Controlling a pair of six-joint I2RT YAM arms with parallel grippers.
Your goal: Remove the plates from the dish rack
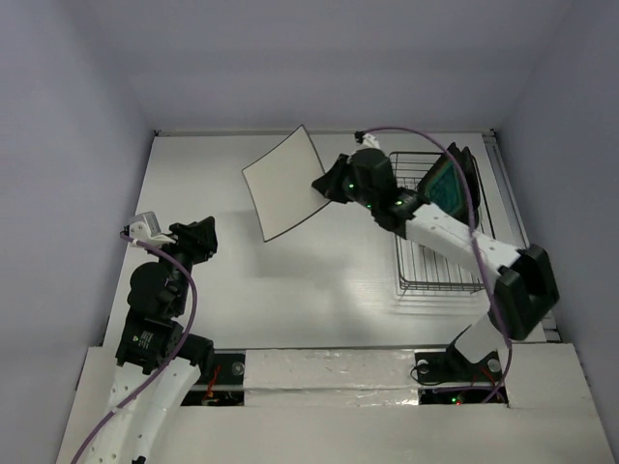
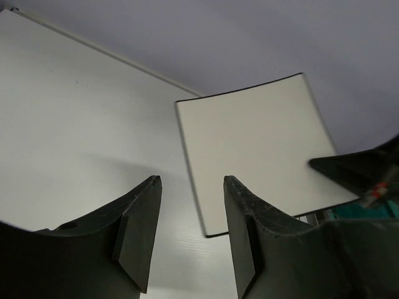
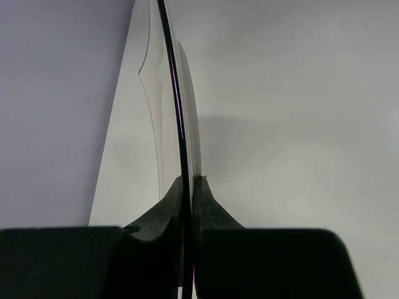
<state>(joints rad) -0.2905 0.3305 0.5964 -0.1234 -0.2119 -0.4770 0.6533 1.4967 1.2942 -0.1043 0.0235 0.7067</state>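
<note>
Right hand [image 1: 326,186] clamped white square plate [image 1: 280,193] by its edge — above counter [image 1: 319,280]; left hand [image 1: 198,239] open, empty.

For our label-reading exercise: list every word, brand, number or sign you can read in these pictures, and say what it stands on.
None can be read.
The white plate, the dish rack and the table show no writing.
Any marking on the left arm is too small to read.
</note>
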